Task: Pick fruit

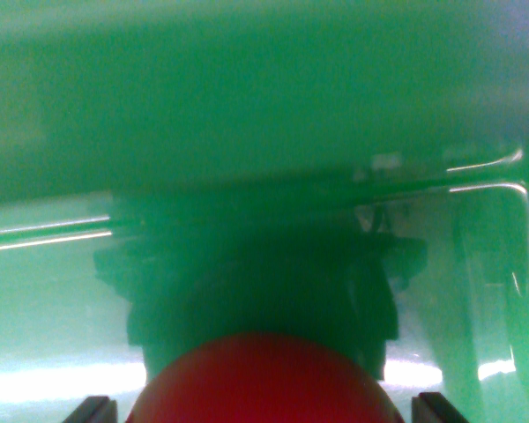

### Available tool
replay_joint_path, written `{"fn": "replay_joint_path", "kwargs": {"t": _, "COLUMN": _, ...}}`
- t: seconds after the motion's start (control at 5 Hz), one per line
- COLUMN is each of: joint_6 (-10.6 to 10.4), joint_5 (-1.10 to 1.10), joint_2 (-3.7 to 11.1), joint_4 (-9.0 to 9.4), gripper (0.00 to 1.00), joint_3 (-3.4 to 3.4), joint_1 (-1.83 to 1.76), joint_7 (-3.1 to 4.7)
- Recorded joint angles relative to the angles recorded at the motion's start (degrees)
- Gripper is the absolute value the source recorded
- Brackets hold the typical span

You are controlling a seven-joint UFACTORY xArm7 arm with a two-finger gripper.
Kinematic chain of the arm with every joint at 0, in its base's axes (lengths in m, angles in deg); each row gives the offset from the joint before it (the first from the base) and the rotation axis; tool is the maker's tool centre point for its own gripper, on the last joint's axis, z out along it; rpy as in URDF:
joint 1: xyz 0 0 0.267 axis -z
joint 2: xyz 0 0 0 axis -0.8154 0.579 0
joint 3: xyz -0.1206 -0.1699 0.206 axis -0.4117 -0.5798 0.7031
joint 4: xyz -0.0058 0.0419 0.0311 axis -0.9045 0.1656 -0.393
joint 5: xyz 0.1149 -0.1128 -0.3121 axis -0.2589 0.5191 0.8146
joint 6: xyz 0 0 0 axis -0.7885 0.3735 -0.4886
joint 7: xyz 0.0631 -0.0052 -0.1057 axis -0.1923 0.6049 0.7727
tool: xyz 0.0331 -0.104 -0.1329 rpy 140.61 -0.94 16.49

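A round red fruit (264,383) fills the bottom middle of the wrist view. It sits between the two black fingertips (95,411) of my gripper (266,411), which show only at the bottom corners, tight against its sides. The gripper looks shut on the fruit. The lower half of the fruit and the finger pads are cut off by the frame edge. Behind the fruit, the dark blurred shape on the glossy green surface (264,282) is the gripper's reflection.
A shiny green plastic container surrounds the view. Its wall (264,97) spans the top, and a rounded inner corner with bright highlights (511,189) is at the wrist view's right. A bright streak (44,238) marks an edge on the left.
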Motion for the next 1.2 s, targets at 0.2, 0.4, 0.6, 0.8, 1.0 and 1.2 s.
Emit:
{"fn": "replay_joint_path", "kwargs": {"t": 0.2, "joint_6": 0.0, "joint_5": 0.0, "joint_2": 0.0, "joint_4": 0.0, "gripper": 1.0, "joint_3": 0.0, "joint_1": 0.0, "joint_7": 0.0}}
{"fn": "replay_joint_path", "kwargs": {"t": 0.4, "joint_6": 0.6, "joint_5": 0.01, "joint_2": -0.19, "joint_4": -0.4, "gripper": 1.0, "joint_3": -0.01, "joint_1": 0.0, "joint_7": 0.0}}
{"fn": "replay_joint_path", "kwargs": {"t": 0.6, "joint_6": 0.6, "joint_5": 0.01, "joint_2": -0.19, "joint_4": -0.4, "gripper": 1.0, "joint_3": -0.01, "joint_1": 0.0, "joint_7": 0.0}}
{"fn": "replay_joint_path", "kwargs": {"t": 0.8, "joint_6": 1.6, "joint_5": 0.04, "joint_2": -0.51, "joint_4": -1.06, "gripper": 1.0, "joint_3": -0.02, "joint_1": -0.01, "joint_7": 0.01}}
{"fn": "replay_joint_path", "kwargs": {"t": 1.0, "joint_6": 1.6, "joint_5": 0.04, "joint_2": -0.51, "joint_4": -1.06, "gripper": 1.0, "joint_3": -0.02, "joint_1": -0.01, "joint_7": 0.01}}
{"fn": "replay_joint_path", "kwargs": {"t": 1.2, "joint_6": 2.9, "joint_5": 0.07, "joint_2": -0.94, "joint_4": -1.95, "gripper": 1.0, "joint_3": -0.03, "joint_1": -0.02, "joint_7": 0.02}}
